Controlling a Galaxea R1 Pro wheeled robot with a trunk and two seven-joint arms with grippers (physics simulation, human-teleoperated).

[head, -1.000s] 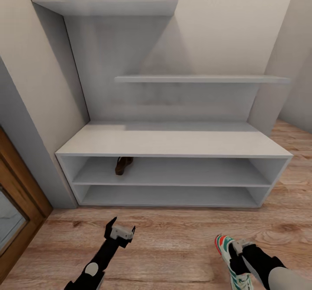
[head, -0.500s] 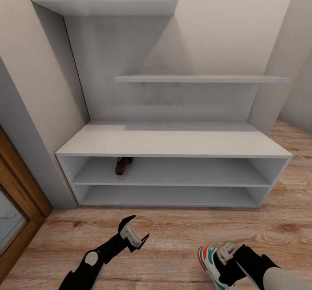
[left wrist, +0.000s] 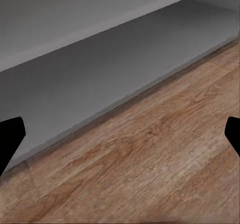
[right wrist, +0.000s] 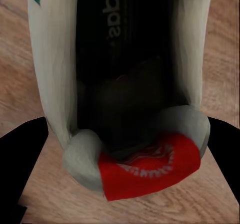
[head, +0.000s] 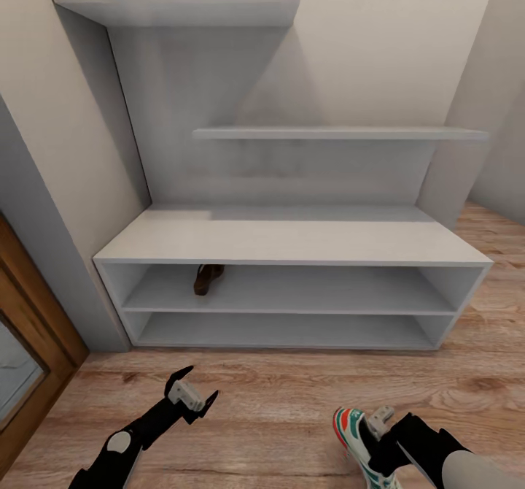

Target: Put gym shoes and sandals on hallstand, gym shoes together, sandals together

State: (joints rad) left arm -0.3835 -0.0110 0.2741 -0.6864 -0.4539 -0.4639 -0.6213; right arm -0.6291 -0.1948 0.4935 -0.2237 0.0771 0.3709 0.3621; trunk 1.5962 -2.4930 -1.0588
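since a moment ago the left gripper [head: 191,395] slid to the left, fingers wide with nothing in them. hallstand [head: 292,241] has 1 sandal [head: 207,279] near its upper shelf's left end. right gripper [head: 379,430] squeezes 1 gym shoe [head: 356,438] above the corridor floor [head: 292,394].

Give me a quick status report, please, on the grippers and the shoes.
Left gripper open, empty, above floor. Right gripper shut on sneaker. One sandal on rack's upper shelf. Nothing blocking.
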